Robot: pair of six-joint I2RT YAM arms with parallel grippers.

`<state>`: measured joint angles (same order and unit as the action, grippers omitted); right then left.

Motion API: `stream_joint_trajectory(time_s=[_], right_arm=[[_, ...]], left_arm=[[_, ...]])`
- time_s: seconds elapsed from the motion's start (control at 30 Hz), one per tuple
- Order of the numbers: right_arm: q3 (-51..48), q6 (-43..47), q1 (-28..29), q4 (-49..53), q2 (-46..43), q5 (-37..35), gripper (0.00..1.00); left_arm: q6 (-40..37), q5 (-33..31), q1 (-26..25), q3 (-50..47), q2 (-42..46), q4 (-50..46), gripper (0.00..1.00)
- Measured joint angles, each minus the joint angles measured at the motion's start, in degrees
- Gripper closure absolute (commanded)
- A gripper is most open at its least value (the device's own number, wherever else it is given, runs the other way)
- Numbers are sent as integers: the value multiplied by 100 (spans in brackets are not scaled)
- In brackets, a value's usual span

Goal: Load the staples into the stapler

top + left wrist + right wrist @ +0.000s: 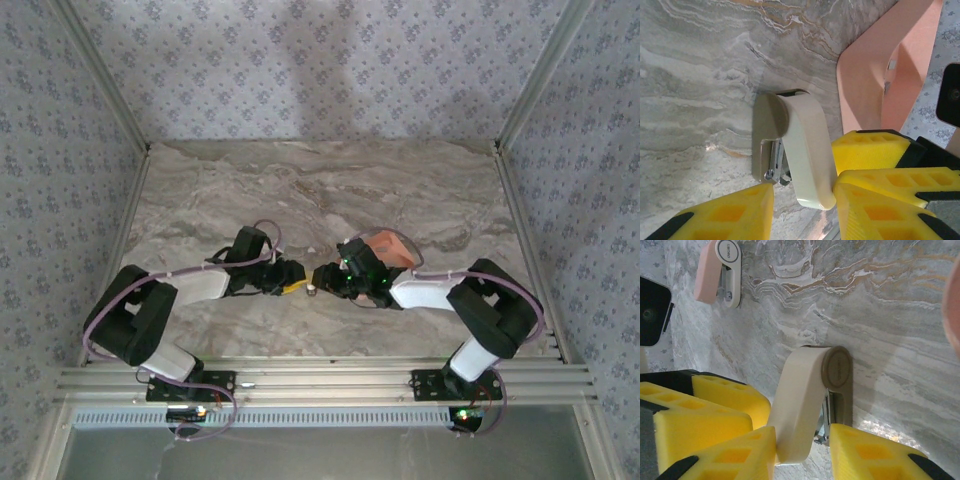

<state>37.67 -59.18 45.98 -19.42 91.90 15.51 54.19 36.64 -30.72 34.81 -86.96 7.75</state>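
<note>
Overhead, a grey-veined marble surface [300, 190] forms the floor of a wallpapered booth. Two arms reach in from its near edge and meet near the middle. The left arm [150, 315] comes in from the left and the right arm [485, 310] from the right, with their yellow-fingered ends almost nose to nose.

Just behind the right arm's wrist lies a salmon-pink tray [392, 243], near the meeting point.

Between the two arm ends a cream stapler [805, 145] sits on the surface. Its lid is swung up away from the grey-brown base, so the metal channel inside shows.

The left pincer [805, 192] has its jaws apart on either side of the free end of the lid. One finger [735, 215] stands just clear of the lid with a sliver of surface showing between them. The other finger lies against the lid's opposite edge.

The right pincer [804, 432] is part open around the same stapler. One finger meets the raised lid and the other covers the base.

A second, pink stapler [715, 270] with a white round cap lies farther off on the surface, well apart from the cream one.

The staples [891, 64] show from the left wrist as tiny grey strips inside the pink tray. They are too small to count.
</note>
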Motion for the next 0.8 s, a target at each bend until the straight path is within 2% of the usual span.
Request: stream_joint_trajectory(time_s=[0.33,0.8], right_arm=[[11,-39,0,-31,85,22,72],[142,-63,4,94,273,37,79]], left_arm=[[37,133,2,2,-361,293,66],[-210,157,2,7,-496,240,72]])
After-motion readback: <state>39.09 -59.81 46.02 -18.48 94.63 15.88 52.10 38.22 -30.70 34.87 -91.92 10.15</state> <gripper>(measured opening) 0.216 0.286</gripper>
